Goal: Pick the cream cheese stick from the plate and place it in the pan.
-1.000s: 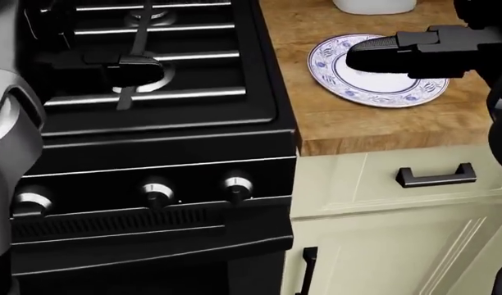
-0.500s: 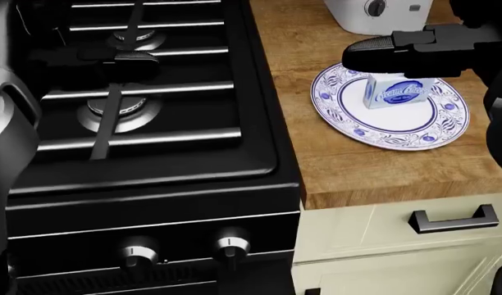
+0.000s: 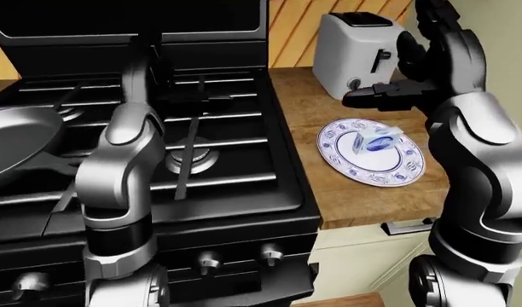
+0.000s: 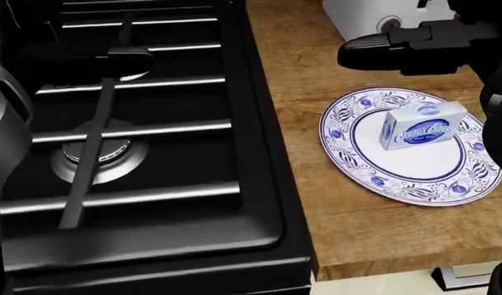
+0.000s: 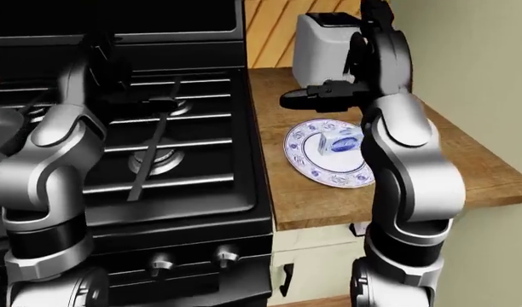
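well, my right robot hand (image 4: 374, 49) hovers above the plate (image 4: 350, 153) on the worktop (image 4: 300, 74), toward the toaster (image 3: 356, 51), holding nothing; how its fingers are set i cannot tell. the stick (image 4: 422, 126) lies on the plate, long axis running left to right in the head view, right end angled up. my guess: coming down off-centre could knock the small box sliding across the glazed plate, or a grip along its length could slip. the pan (image 3: 18, 147) sits far left on the stove (image 3: 227, 160), so the carry is long.
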{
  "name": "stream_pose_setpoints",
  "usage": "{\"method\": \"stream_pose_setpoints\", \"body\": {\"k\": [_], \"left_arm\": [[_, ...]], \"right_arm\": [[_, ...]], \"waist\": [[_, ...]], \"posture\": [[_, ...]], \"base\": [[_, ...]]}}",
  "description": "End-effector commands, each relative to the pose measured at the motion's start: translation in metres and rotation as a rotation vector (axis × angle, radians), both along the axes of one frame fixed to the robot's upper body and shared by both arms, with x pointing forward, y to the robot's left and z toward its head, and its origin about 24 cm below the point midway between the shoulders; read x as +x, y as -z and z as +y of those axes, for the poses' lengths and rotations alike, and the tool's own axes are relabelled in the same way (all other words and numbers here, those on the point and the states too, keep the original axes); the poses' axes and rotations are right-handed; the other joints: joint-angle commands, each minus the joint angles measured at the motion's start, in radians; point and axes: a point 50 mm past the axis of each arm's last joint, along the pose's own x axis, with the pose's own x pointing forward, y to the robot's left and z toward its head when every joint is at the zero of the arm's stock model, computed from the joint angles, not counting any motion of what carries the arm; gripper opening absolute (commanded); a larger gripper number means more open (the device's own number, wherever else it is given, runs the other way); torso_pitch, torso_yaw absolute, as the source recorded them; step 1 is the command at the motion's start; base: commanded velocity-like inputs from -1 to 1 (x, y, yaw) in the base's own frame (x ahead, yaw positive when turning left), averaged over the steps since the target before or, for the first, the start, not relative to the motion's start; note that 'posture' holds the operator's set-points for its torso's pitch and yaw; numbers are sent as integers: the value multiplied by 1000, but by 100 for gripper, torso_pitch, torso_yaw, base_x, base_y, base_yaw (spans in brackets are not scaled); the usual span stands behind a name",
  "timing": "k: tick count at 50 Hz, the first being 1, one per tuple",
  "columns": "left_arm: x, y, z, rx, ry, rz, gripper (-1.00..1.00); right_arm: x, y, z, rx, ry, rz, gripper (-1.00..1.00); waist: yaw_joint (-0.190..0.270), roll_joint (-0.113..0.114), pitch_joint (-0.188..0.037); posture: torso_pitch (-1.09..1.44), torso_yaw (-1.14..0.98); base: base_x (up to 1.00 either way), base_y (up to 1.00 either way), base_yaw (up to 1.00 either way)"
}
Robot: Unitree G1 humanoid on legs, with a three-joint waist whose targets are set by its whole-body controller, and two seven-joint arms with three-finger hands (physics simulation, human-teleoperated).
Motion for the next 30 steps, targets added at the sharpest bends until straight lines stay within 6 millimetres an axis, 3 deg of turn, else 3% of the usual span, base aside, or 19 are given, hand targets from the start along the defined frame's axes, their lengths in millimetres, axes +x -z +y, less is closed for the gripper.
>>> {"method": "stream_pose_setpoints", "body": {"k": [1, 2, 5, 9, 12, 14, 16, 30], "left_arm": [[-5, -17, 0, 6, 2, -77, 100], [-5, -17, 0, 6, 3, -77, 100], [-5, -17, 0, 7, 2, -77, 100], [-5, -16, 0, 8, 3, -77, 100], [-5, -16, 0, 7, 5, -79, 100], [-4, -16, 0, 6, 4, -79, 100], [-5, -17, 0, 6, 5, -80, 100], [-5, -16, 0, 7, 4, -78, 100]], "right_arm": [[-4, -12, 1, -3, 2, -64, 100], [-4, -12, 1, -3, 1, -64, 100], [-5, -13, 1, -3, 1, -64, 100], [-4, -13, 0, -1, 3, -69, 100], [-4, -13, 0, 0, 4, -69, 100], [-4, -13, 0, 3, 6, -71, 100], [-4, -13, 0, 0, 6, -73, 100], [-4, -14, -1, -1, 18, -72, 100]], "waist": [[-2, -6, -21], [2, -20, -14], [-4, 3, -22], [-8, 37, -30], [-25, 84, -14], [-28, 67, -7], [-24, 58, -15], [-11, 43, -12]], "posture": [[0, 0], [0, 0], [0, 0], [0, 0], [0, 0], [0, 0], [0, 0], [0, 0]], "base": [[14, 0, 0], [14, 0, 0], [15, 0, 0], [13, 0, 0], [5, 0, 0], [0, 0, 0], [0, 0, 0], [0, 0, 0]]}}
